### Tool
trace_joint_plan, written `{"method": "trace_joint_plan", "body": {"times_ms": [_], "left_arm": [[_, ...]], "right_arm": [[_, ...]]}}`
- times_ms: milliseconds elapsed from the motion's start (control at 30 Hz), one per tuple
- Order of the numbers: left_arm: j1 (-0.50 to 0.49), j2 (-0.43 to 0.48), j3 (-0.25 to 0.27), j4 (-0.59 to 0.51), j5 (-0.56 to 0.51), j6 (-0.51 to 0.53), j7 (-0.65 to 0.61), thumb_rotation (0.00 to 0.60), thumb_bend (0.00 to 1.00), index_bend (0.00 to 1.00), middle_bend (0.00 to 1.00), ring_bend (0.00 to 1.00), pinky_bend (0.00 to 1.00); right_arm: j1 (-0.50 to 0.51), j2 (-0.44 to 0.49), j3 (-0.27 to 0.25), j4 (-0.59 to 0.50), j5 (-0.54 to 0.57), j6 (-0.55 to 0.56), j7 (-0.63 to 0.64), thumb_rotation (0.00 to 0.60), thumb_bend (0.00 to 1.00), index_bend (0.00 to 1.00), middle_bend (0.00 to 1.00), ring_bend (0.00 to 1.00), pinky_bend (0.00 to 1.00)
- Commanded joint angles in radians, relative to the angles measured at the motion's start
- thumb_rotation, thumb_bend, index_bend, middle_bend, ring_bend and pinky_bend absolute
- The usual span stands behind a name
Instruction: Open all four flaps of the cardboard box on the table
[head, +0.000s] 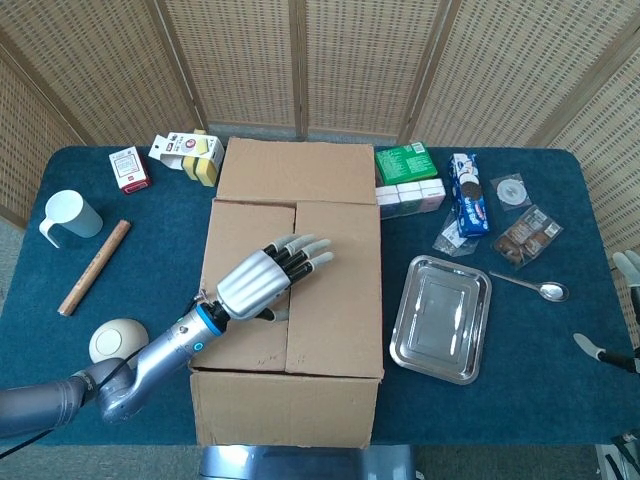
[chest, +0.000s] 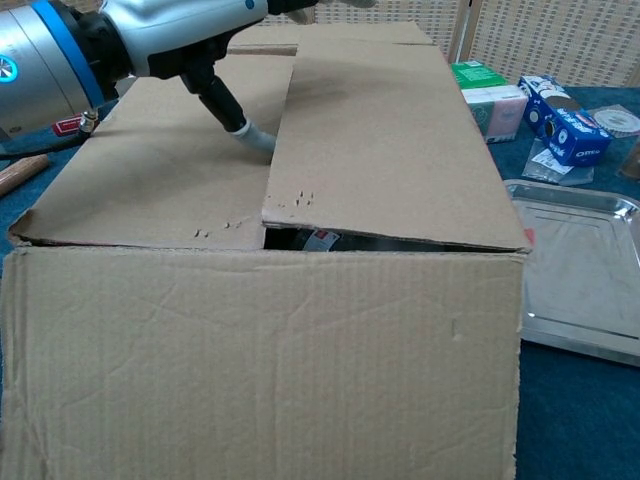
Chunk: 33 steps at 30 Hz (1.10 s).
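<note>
- Currently, the box (head: 290, 300) sits mid-counter (head: 520, 400); far and near flaps are folded out, two top flaps lie nearly flat.
- The left robot hand (head: 262, 278) hovers over the seam (chest: 280, 120), fingers spread, holding nothing; its thumb (chest: 250, 138) presses at the left flap's (chest: 160, 160) edge.
- Step in hand, judged: prying at the seam. Next: hook under an edge and lift outward.
- Right robot hand: only a sliver at the counter's right edge; state unreadable.
- Box contents: barely visible through the gap.

Head view overhead; chest view low, close; shared cardboard box (head: 295, 300).
</note>
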Motion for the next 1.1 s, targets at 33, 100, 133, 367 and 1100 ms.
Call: {"method": "trace_joint_plan", "body": {"times_ms": [33, 100, 133, 367, 1100], "left_arm": [[-0.001, -0.017, -0.008, 0.008, 0.005, 0.028, 0.011, 0.600, 0.15, 0.00, 0.00, 0.00, 0.14], [0.000, -0.023, -0.017, 0.010, 0.007, 0.047, 0.008, 0.600, 0.15, 0.00, 0.00, 0.00, 0.15], [-0.001, -0.025, -0.022, 0.011, 0.007, 0.056, 0.005, 0.600, 0.15, 0.00, 0.00, 0.00, 0.15], [-0.023, -0.028, -0.063, -0.001, 0.009, 0.084, -0.006, 0.600, 0.15, 0.00, 0.00, 0.00, 0.15], [-0.333, -0.247, -0.286, 0.168, -0.189, -0.078, 0.054, 0.600, 0.15, 0.00, 0.00, 0.00, 0.17]], "right_arm": [[-0.001, 0.001, 0.000, 0.000, -0.002, -0.003, 0.003, 0.600, 0.00, 0.00, 0.00, 0.00, 0.03], [-0.002, 0.001, 0.000, -0.001, -0.006, -0.003, 0.003, 0.600, 0.00, 0.00, 0.00, 0.00, 0.03], [-0.003, 0.002, -0.001, -0.003, -0.010, -0.001, 0.002, 0.600, 0.00, 0.00, 0.00, 0.00, 0.03], [-0.007, 0.003, -0.002, -0.011, -0.019, 0.001, -0.004, 0.600, 0.00, 0.00, 0.00, 0.00, 0.03], [-0.006, 0.007, 0.003, -0.006, -0.019, -0.018, 0.013, 0.600, 0.00, 0.00, 0.00, 0.00, 0.03]]}}
